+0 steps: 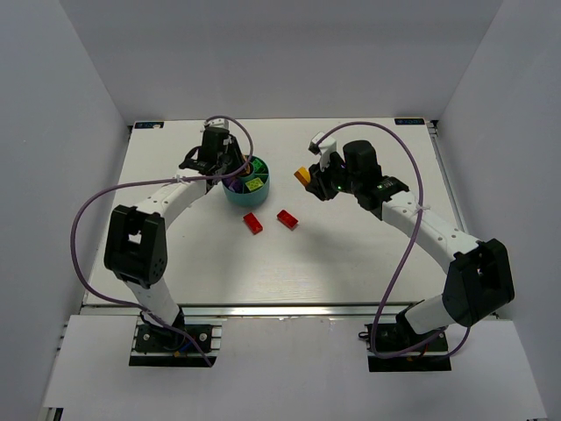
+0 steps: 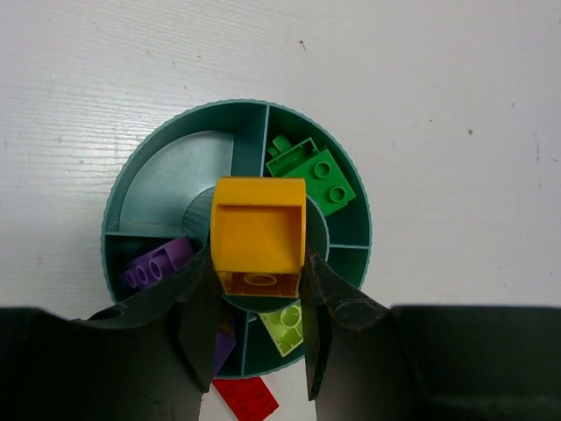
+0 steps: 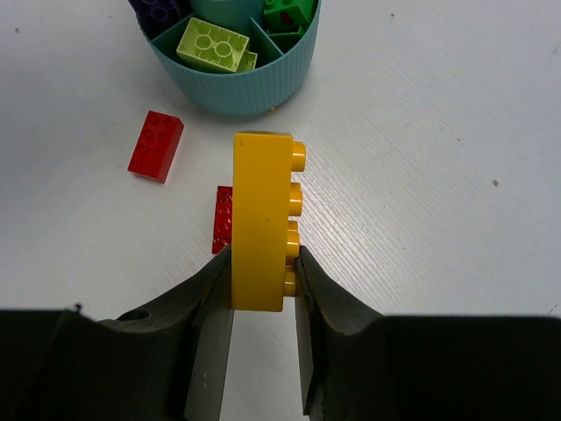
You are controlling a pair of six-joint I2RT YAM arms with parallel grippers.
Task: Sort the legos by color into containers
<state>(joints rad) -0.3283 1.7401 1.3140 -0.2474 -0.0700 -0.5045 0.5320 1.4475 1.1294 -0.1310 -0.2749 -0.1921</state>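
The round teal bowl (image 1: 259, 189) sits left of the table's middle. My left gripper (image 2: 260, 274) is shut on a yellow brick (image 2: 259, 232) and holds it over the bowl's central ring. The bowl's compartments (image 2: 166, 175) hold dark green bricks (image 2: 316, 171), purple bricks (image 2: 158, 263) and a lime brick (image 2: 285, 326). My right gripper (image 3: 263, 263) is shut on a long yellow brick (image 3: 260, 202), held on edge above the table to the right of the bowl (image 3: 254, 88). Two red bricks (image 3: 156, 146) (image 3: 223, 219) lie on the table in front of the bowl.
The white table (image 1: 351, 263) is enclosed by white walls. The red bricks (image 1: 252, 223) (image 1: 287, 218) lie between the two arms. Purple cables loop off both arms.
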